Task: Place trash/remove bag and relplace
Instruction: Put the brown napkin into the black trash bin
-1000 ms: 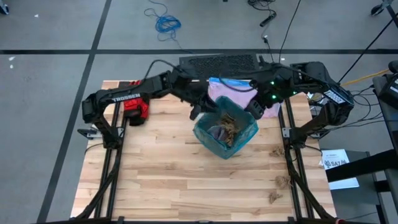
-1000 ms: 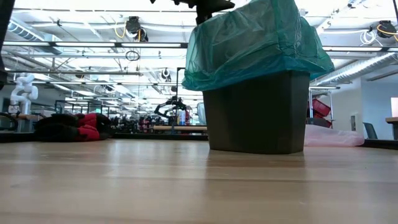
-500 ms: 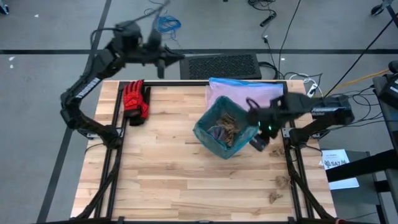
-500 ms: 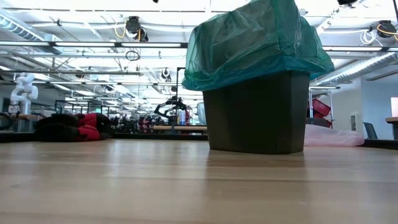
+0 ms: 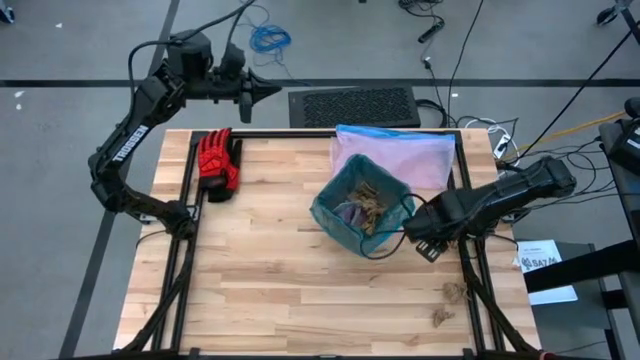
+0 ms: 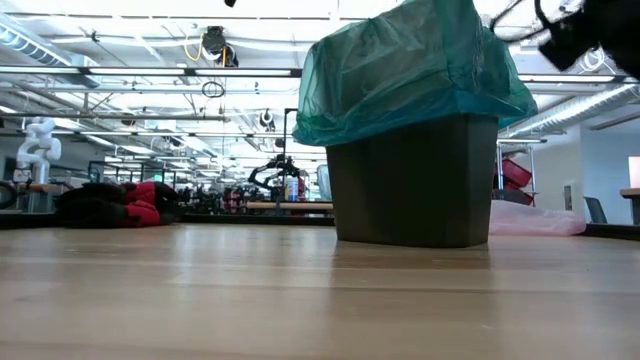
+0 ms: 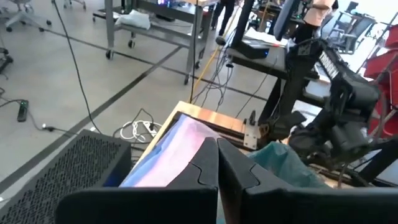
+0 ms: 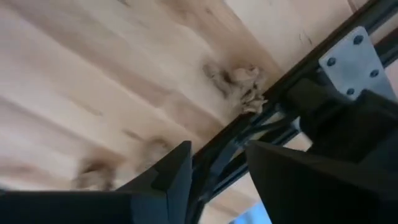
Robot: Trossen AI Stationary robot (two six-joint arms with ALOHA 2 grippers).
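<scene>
Wooden slatted table (image 5: 270, 290) | teal-green crinkly bag (image 5: 362, 212) lines bin | left gripper (image 5: 262, 89) pressed together, aloft | right gripper (image 5: 428, 246) parted, empty | advice: pinch liner rim only

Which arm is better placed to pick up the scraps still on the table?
Right. Its pincer hangs open near the scraps on the table's right edge; the left pincer is shut, beyond the far edge.

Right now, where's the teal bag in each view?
High view: teal bag lines the bin at table centre, trash inside.
Low view: it drapes over the dark bin's rim, upper middle.
Left wrist view: a teal patch beyond the shut fingers.
Right wrist view: not in it.
Shared landmark: the pink bag beside it.
</scene>
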